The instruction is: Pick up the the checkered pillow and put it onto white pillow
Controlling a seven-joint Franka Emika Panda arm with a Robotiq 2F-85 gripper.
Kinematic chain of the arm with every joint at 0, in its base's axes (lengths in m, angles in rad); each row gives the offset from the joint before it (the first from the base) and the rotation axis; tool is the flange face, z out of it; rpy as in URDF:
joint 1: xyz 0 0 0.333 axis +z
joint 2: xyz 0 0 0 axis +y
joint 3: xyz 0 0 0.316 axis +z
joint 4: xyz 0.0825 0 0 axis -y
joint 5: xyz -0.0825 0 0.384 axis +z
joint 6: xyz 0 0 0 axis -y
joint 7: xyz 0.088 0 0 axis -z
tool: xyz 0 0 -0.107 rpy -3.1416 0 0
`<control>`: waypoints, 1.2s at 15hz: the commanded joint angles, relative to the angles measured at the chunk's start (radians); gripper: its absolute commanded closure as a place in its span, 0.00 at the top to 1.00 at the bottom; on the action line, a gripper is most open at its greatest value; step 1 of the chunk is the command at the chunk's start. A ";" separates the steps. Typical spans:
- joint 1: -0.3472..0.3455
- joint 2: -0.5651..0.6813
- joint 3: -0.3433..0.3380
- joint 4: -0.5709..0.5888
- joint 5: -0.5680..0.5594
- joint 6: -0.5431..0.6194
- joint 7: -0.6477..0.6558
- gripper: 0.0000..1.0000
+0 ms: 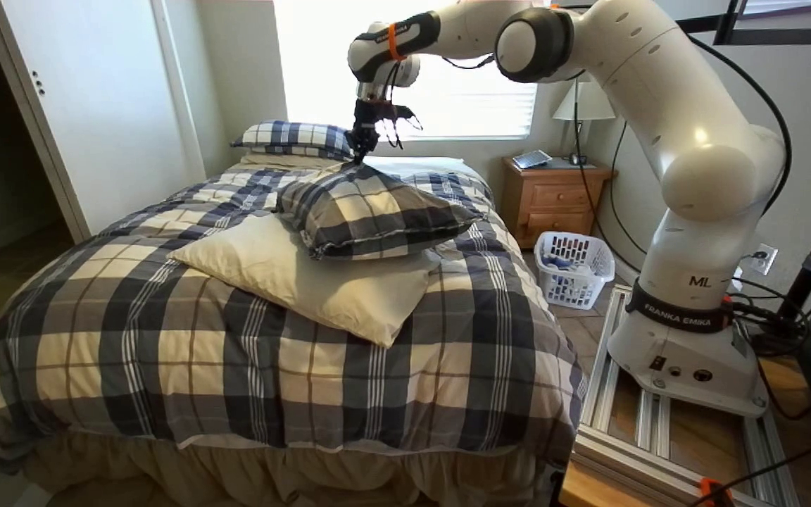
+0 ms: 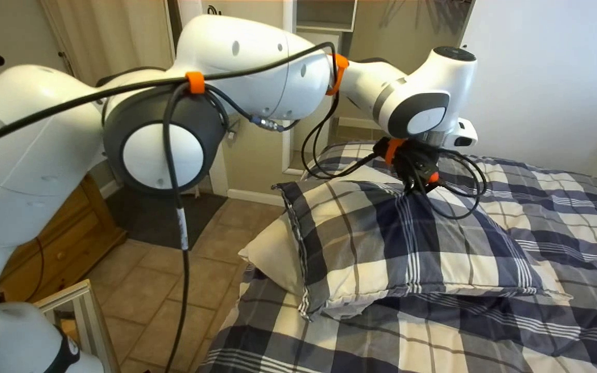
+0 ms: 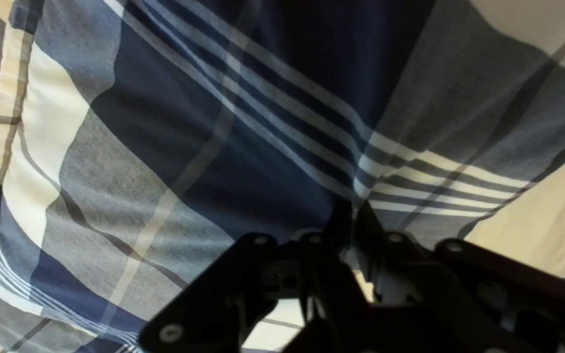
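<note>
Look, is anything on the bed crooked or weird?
Yes! The white pillow looks out of place, lying slantwise on the bedspread away from the plaid pillow near the window. The checkered pillow lies off-centre over it, its top pinched into a peak by the gripper. I see no spills.

PLACE: home bedroom | SEEN: plaid-covered bed (image 1: 166,345), wooden nightstand (image 1: 559,193), shaded lamp (image 1: 583,102), window blinds (image 1: 511,113)
</note>
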 commanded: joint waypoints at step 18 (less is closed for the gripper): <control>0.087 -0.389 0.072 -0.410 -0.092 0.132 -0.251 0.02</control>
